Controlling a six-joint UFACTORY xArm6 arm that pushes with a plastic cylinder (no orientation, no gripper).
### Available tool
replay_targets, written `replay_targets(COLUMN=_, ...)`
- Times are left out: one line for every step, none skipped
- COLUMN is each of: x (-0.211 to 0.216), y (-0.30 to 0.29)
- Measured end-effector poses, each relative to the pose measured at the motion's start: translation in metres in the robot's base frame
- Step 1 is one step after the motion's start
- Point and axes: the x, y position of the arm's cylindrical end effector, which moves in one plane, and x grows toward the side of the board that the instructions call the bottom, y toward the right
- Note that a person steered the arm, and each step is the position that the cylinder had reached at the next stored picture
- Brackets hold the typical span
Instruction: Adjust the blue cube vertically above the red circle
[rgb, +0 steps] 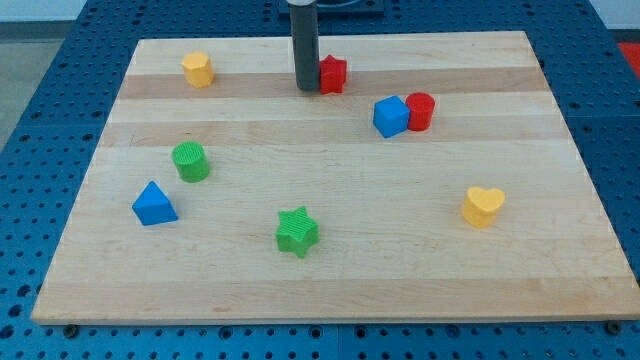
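The blue cube (391, 116) sits right of the board's centre, touching the red circle (421, 111), which is at its right side. My tip (306, 88) rests on the board near the view's top, just left of a red star-like block (333, 74) and touching or nearly touching it. The tip is up and to the left of the blue cube, about a cube's width and a half away from it.
A yellow block (198, 69) lies at the top left, a green cylinder (190, 161) and a blue triangle (154, 204) at the left, a green star (297, 232) at the bottom centre, a yellow heart (483, 206) at the right. All rest on the wooden board (330, 280).
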Motion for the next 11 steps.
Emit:
replay_targets(x=0.022, y=-0.003)
replay_targets(x=0.038, y=-0.004)
replay_targets(x=0.073, y=-0.004)
replay_targets(x=0.082, y=-0.004)
replay_targets(x=0.087, y=0.006)
replay_targets(x=0.080, y=0.055)
replay_targets(x=0.080, y=0.048)
replay_targets(x=0.087, y=0.057)
replay_targets(x=0.105, y=0.091)
replay_targets(x=0.087, y=0.091)
replay_targets(x=0.050, y=0.091)
